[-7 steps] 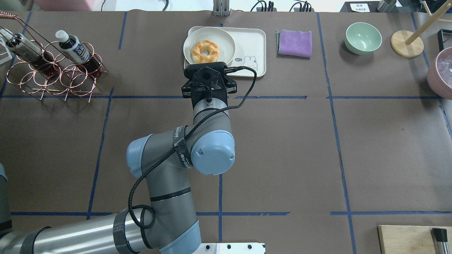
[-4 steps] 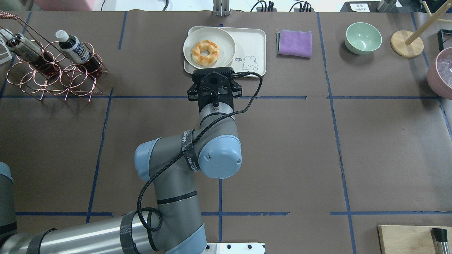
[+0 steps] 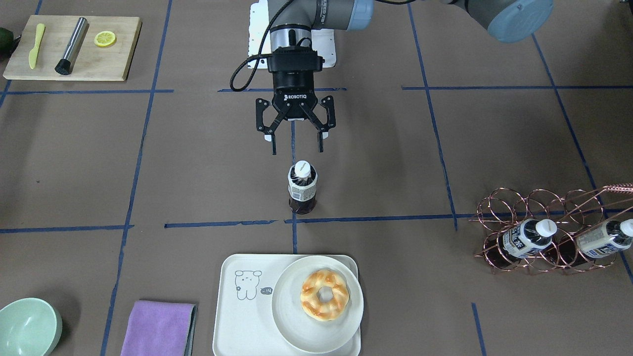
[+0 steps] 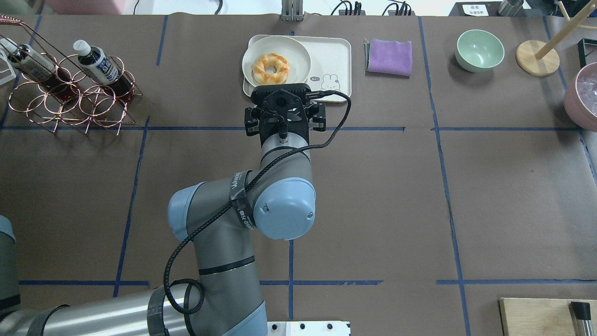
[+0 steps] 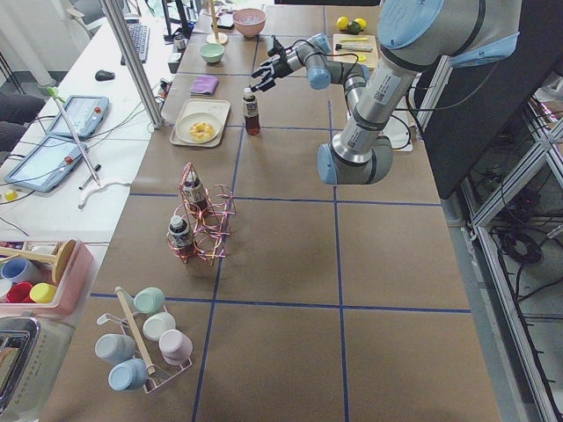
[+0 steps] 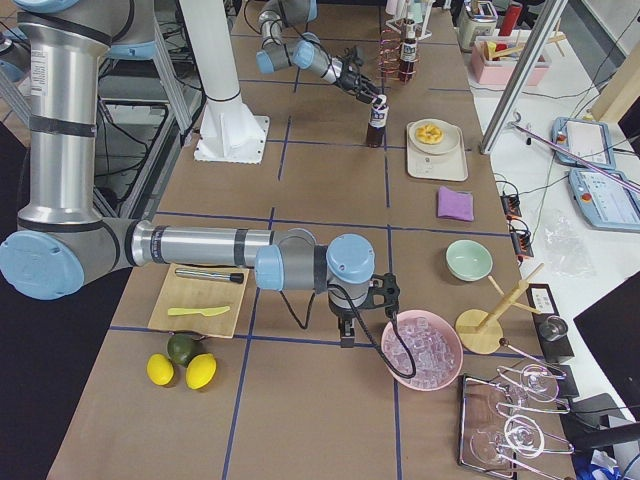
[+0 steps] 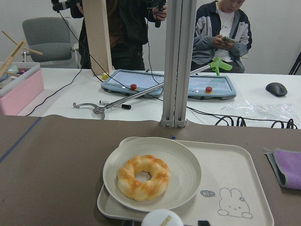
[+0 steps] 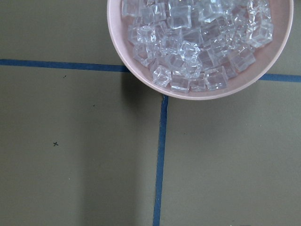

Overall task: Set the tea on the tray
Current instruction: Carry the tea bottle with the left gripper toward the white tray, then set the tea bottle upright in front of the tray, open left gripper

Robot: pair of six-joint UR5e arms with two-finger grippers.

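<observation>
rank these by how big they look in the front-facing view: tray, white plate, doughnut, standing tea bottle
1. tray
2. white plate, resting on the tray
3. doughnut
4. tea bottle, about as long as the doughnut but narrower; it is seen steeply from above, so this last placing is less sure.

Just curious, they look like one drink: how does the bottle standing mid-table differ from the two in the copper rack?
The standing bottle is upright on the bare table; the rack bottles lie tilted in the copper rack. The standing bottle is alone, near the left gripper, its fingers open; the rack bottles sit side by side. All have white caps, pale labels and dark tea.
</observation>
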